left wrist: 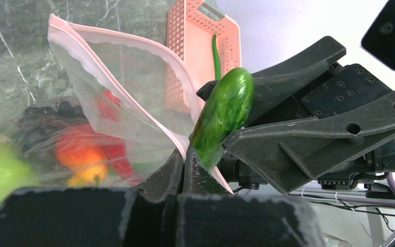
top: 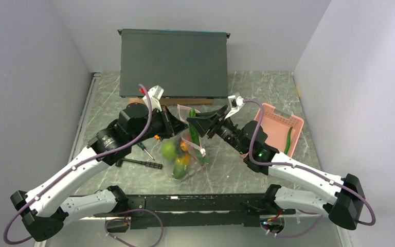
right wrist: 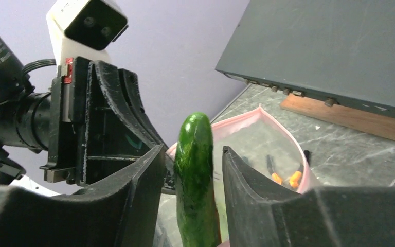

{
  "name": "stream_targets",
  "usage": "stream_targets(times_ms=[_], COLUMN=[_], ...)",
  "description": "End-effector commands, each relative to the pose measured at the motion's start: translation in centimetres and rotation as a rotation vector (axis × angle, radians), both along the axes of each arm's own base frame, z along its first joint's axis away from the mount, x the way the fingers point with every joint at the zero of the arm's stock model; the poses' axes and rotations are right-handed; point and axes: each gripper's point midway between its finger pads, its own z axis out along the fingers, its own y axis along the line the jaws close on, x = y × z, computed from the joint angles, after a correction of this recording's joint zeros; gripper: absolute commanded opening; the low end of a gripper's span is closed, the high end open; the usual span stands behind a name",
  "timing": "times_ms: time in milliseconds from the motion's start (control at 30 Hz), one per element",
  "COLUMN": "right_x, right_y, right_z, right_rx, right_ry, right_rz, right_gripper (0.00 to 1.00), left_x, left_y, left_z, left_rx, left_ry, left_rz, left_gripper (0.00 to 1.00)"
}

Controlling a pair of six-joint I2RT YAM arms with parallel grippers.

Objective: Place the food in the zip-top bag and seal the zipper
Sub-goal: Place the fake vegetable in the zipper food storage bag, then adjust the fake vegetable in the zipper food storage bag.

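Pinching: left gripper [left wrist: 185,157] is clamped tight on the bag [left wrist: 118,77] at its pink rim, and the mouth there is lifted
Right gripper [right wrist: 193,148]: jaws apart, with a sliver of gap on each side of the cucumber [right wrist: 195,175]; the fingers [right wrist: 133,195] flank it without clamping
Cucumber: upright, lower end inside the bag mouth, top end above the rim, just beside the left gripper's tips
Zipper [left wrist: 133,43]: unsealed, its two pink strips spread in a wide loop
Bag: on the table [top: 247,92] between the two arms, closed end towards the arm bases
Lime [top: 168,150]: at the bag's left side, looks to be inside, blurred through the film in the left wrist view
Orange piece [top: 182,162]: inside the bag, beside the lime
Chilies [left wrist: 114,152]: red, inside the bag, touching the orange piece
Basket [top: 275,116]: pink, right of the bag and apart from it, with a thin green piece [top: 288,139] in it
Screwdriver [top: 144,149], black-handled tool [top: 145,163]: on the table left of the bag, by the left arm
Pliers [right wrist: 283,177]: orange grips seen through the film; cannot tell whether inside or behind
Dark box [top: 175,62]: at the far edge, behind both grippers
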Motion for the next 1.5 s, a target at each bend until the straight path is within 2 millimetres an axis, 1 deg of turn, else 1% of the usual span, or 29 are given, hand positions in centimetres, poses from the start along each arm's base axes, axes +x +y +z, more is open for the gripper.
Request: stream_targets(times_ms=[0,100,233,300,400,533,633,667,700,733,800,900,967,1000,1033,1133,1200,1233,1300,1367,1400,1433,1467], right_x=[0.3,0.6,1.8,2.5,2.4,3.5,3.9,3.9,3.9,3.9,4.1,4.0,3.8,3.7,3.8,4.1,3.9,3.7,3.3,2.8,2.6,2.6,2.5], right_y=[-1.5,-1.7,-2.2,-2.4,-1.5,0.2,1.1,1.3,1.4,1.3,1.1,0.5,0.0,-0.5,-0.8,-1.4,-1.4,-1.3,-1.9,-2.5,-2.5,-2.4,-2.3], right_z=[1.6,1.1,0.4,-0.5,0.4,-0.2,0.0,0.0,0.0,0.0,0.5,3.0,5.4,6.7,7.5,9.0,9.4,9.0,8.2,6.7,5.7,4.3,3.4], right_rx=[0.038,0.004,-0.092,-0.169,-0.201,-0.291,-0.311,-0.309,-0.308,-0.306,-0.287,-0.211,-0.130,-0.079,-0.044,0.016,0.043,0.063,0.134,0.191,0.189,0.169,0.167], right_ry=[0.010,0.032,0.071,0.108,0.055,0.054,0.059,0.059,0.060,0.062,0.078,0.077,0.047,0.036,0.033,0.019,0.001,0.007,0.009,-0.010,-0.017,-0.008,-0.002], right_rz=[-0.067,-0.088,-0.157,-0.196,-0.158,-0.142,-0.129,-0.124,-0.122,-0.125,-0.143,-0.166,-0.178,-0.188,-0.202,-0.234,-0.224,-0.215,-0.210,-0.208,-0.207,-0.207,-0.201], right_gripper=[0.51,0.58,0.62,0.62,0.62,0.62,0.61,0.60,0.56,0.50,0.31,0.08,0.00,0.00,0.00,0.00,0.00,0.00,0.00,0.00,0.00,0.00,0.00], left_x=[0.2,0.2,0.2,0.1,0.0,-0.1,-0.1,-0.2,-0.2,-0.2,-0.2,-0.1,-0.1,-0.1,0.0,0.2,0.2,0.3,0.3,0.3,0.3,0.4,0.4], left_y=[0.1,0.2,0.2,0.2,0.2,0.2,0.3,0.3,0.4,0.5,0.6,0.8,0.8,0.9,0.9,1.0,1.0,1.0,0.9,0.7,0.6,0.5,0.4], left_z=[3.6,3.6,3.6,3.6,3.5,3.4,3.4,3.3,3.3,3.3,3.3,3.2,3.3,3.3,3.4,3.9,4.3,4.5,4.8,5.1,5.2,5.4,5.5], left_rx=[-0.116,-0.113,-0.107,-0.107,-0.106,-0.103,-0.102,-0.100,-0.100,-0.099,-0.098,-0.101,-0.113,-0.120,-0.126,-0.145,-0.159,-0.170,-0.194,-0.221,-0.235,-0.250,-0.264], left_ry=[-0.086,-0.087,-0.091,-0.091,-0.090,-0.088,-0.087,-0.087,-0.088,-0.089,-0.091,-0.090,-0.086,-0.084,-0.080,-0.082,-0.079,-0.079,-0.072,-0.069,-0.067,-0.067,-0.064], left_rz=[0.022,0.022,0.021,0.019,0.014,0.008,0.009,0.008,0.008,0.011,0.015,0.026,0.036,0.042,0.048,0.063,0.072,0.075,0.079,0.080,0.081,0.081,0.080], left_gripper=[0.00,0.00,0.00,0.00,0.00,0.00,0.00,0.00,0.00,0.00,0.00,0.00,0.00,0.00,0.00,0.00,0.00,0.00,0.00,0.00,0.00,0.00,0.00])
